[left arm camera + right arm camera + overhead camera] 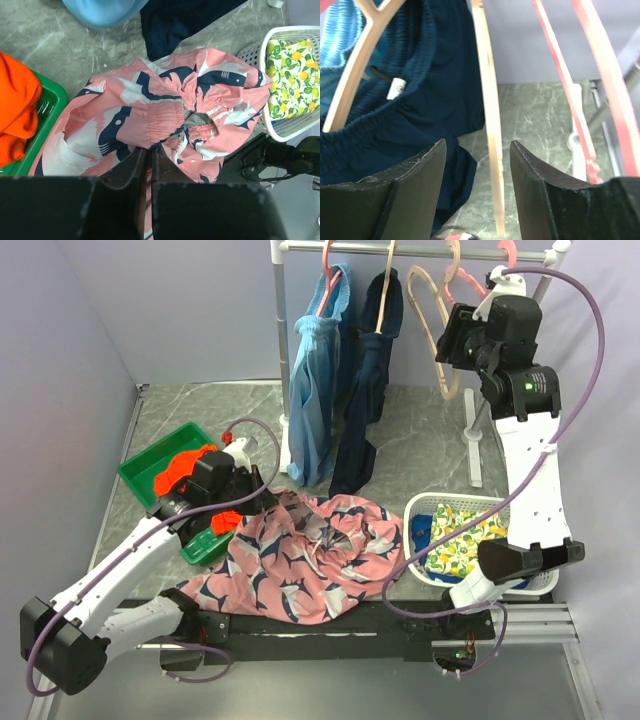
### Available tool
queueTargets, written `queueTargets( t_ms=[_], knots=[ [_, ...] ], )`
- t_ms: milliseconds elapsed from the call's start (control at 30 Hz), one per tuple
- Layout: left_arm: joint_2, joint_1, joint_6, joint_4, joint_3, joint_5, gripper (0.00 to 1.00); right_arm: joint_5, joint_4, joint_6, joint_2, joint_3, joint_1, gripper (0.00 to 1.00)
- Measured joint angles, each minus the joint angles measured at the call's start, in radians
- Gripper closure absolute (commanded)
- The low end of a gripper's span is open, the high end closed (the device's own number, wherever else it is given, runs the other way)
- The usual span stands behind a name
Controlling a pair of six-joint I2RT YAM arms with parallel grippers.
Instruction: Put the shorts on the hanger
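The pink shorts (310, 550) with navy and white shapes lie crumpled at the table's near middle. My left gripper (243, 508) is at their left edge. In the left wrist view it (148, 149) is shut on a fold of the shorts (165, 110) just below the gathered waistband. The beige hanger (432, 320) hangs empty on the rail at the back right. My right gripper (445, 340) is raised up to it. In the right wrist view it (477, 147) stands open, and a thin arm of the hanger (491, 130) passes between the fingers, nearer the right one.
Light-blue (315, 390) and dark navy (370, 370) garments hang on the rack. Pink hangers (600, 75) hang right of the beige one. A green tray (150, 465) with orange cloth is at left. A white basket (425, 508) with lemon-print cloth is at right.
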Motion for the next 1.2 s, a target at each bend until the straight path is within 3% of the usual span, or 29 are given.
queueTargets(
  t_ms=[200,333,367,433,467,500,1000,1200],
  knots=[
    [0.000,0.002,0.002,-0.008,0.006,0.001,0.91,-0.023,-0.007,-0.003,0.071,0.034,-0.001,0.44],
    [-0.006,0.006,0.002,-0.013,0.006,0.002,0.91,-0.016,-0.029,-0.009,0.141,0.047,-0.001,0.57],
    [-0.008,0.006,0.002,-0.013,0.006,0.004,0.91,-0.015,-0.035,-0.010,0.151,0.047,-0.001,0.71],
    [-0.009,0.007,0.002,-0.013,0.006,0.009,0.91,-0.011,-0.050,-0.018,0.169,0.053,-0.001,0.82],
    [-0.009,0.007,0.002,-0.013,0.006,0.010,0.91,-0.008,-0.056,-0.020,0.175,0.063,-0.001,0.97],
    [-0.009,0.007,0.002,-0.013,0.006,0.010,0.91,-0.003,-0.058,-0.021,0.179,0.068,-0.001,1.00],
    [-0.010,0.008,0.001,-0.013,0.006,0.016,0.91,0.063,-0.066,-0.024,0.126,0.098,0.003,1.00],
    [-0.010,0.008,0.001,-0.013,0.005,0.016,0.91,0.103,-0.061,-0.020,0.026,0.022,0.039,1.00]
  ],
)
